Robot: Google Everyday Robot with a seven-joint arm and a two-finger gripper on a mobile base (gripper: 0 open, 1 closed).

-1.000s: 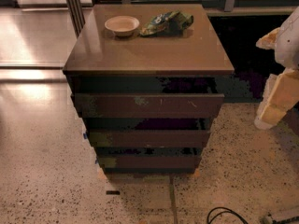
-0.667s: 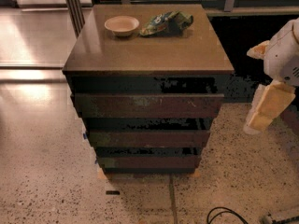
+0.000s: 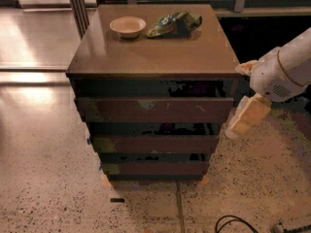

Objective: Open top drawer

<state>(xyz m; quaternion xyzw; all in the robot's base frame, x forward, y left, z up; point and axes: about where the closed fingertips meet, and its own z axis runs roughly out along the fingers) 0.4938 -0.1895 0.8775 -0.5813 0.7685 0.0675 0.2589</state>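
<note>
The top drawer (image 3: 155, 109) is the widest of three dark reddish-brown drawer fronts, with pale scratches and a greenish smudge at its left end. A dark gap shows above it, under the cabinet top (image 3: 155, 52). My gripper (image 3: 245, 116), pale cream on a white arm (image 3: 286, 67), hangs to the right of the cabinet, level with the top drawer's right end and just beside it. It holds nothing that I can see. The tray inside the drawer is hidden.
A small pale bowl (image 3: 127, 25) and a green snack bag (image 3: 174, 23) lie at the back of the cabinet top. Two narrower drawer fronts (image 3: 154, 143) (image 3: 154, 168) sit below. A black cable (image 3: 233, 223) lies on the speckled floor. Metal posts (image 3: 77, 4) stand at the back left.
My arm and gripper have moved left and down, from the frame's right edge to close beside the top drawer's right end. The drawers look unchanged.
</note>
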